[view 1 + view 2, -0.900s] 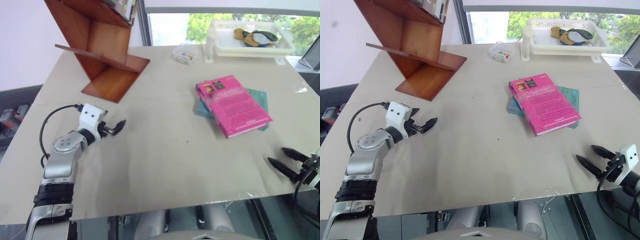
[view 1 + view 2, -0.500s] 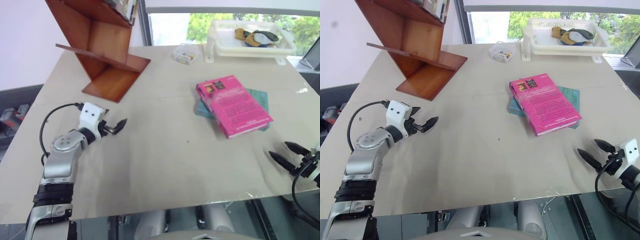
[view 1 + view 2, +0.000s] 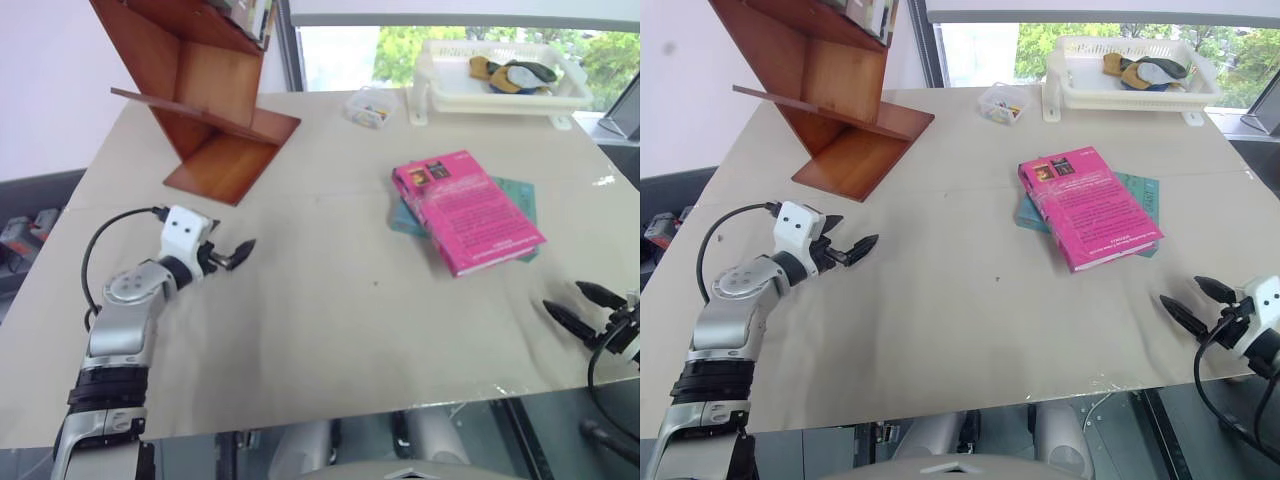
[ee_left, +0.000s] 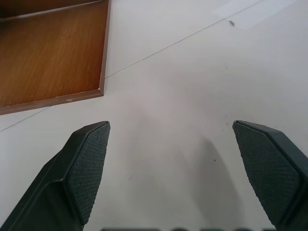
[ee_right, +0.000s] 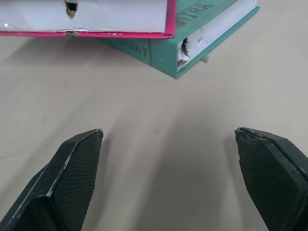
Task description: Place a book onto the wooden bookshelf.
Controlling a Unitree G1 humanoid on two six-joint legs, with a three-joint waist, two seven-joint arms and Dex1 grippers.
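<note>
The pink book point(image 3: 467, 210) lies flat on a teal-green book point(image 3: 518, 192), right of the table's middle. The wooden bookshelf point(image 3: 205, 90) stands at the back left, its slanted boards leaning left. My left gripper point(image 3: 238, 252) hovers open over bare table just in front of the shelf's base board point(image 4: 48, 53). Near the table's front right corner my right gripper point(image 3: 1195, 302) is open and empty, pointing toward the books. In the right wrist view the pink book's white page edges point(image 5: 86, 17) and the teal book point(image 5: 192, 33) lie a short way ahead of the fingers.
A white plastic tray point(image 3: 445, 95) holding several small items stands at the back right. A small clear box point(image 3: 367, 107) sits beside it. The table's front edge point(image 3: 400, 405) runs close below my right gripper.
My right gripper has drifted a little to the right, away from the table's middle. The left arm and the books have not moved.
</note>
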